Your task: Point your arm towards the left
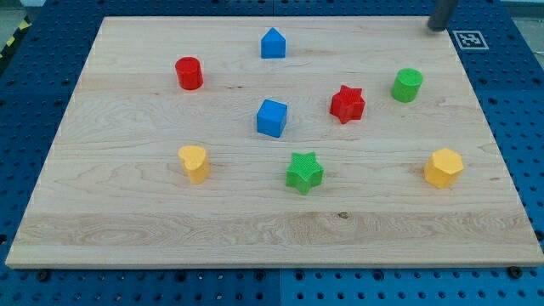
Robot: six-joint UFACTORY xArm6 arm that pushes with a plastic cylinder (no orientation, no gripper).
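Camera view shows my tip (439, 28) far up and to the right of the blue cube (272, 117), blurred, at the far right corner of the desk (127, 229), well apart from every block. No gripper fitted, so nothing to report as apart, together or clamped. To point left well: probably best to sweep along the top edge, above the blue cube, at the one fixed height. Should pass above the blue house-shaped block (273, 42), straight up from the cube, and the red cylinder (189, 73), up and left of it, so nothing gets nudged. Right of the cube: a ridged red star (347, 104), then a green cylinder (407, 85). Below and left of it, a yellow heart (194, 163); below and right, a green star (304, 172) and, farther right, a yellow hexagon (443, 167). All matte, layered like printed plastic; pale wood grain, smooth, likely easy sliding.
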